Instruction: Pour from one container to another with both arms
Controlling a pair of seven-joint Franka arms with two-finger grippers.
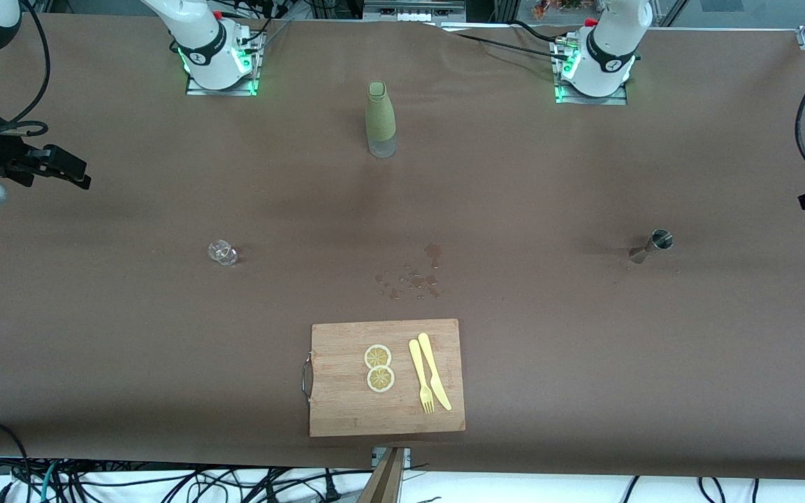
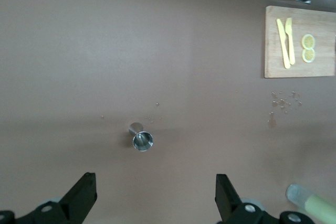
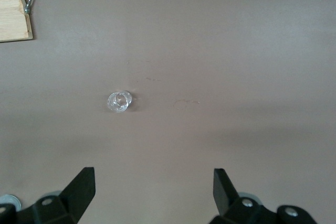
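Landmark: cutting board (image 1: 386, 377) is lying at the edge of the bench (image 1: 584, 349) nearest the front camera, carrying two lemon slices (image 1: 379, 367) and a yellow knife and fork (image 1: 429, 372).
Bottle: green-sleeved bottle (image 1: 381, 119) is standing upright, farther from the front camera than the board, between the two arm bases.
Small glass: clear glass (image 1: 222, 252) is sitting farther from the camera than the board, toward the right arm's end, likely the receiving vessel.
Metal cup: steel measuring cup (image 1: 656, 244) is standing toward the left arm's end, clearly farther from the board than the glass is.
Spill: droplets (image 1: 413, 276) are wetting the bench just beside the board's edge that faces the bottle.
Left gripper: left gripper (image 2: 156, 195) is hanging over the metal cup with jaws spread wide, holding nothing, seemingly lined up to take it.
Right gripper: right gripper (image 3: 155, 192) is hanging over the small glass, jaws also wide and empty.
Progress: nothing is being lifted; pouring looks not yet begun.
Hard to make out: whether any vessel is holding liquid; both arms are running out of the front view at its sides, so only parts of them are showing there.
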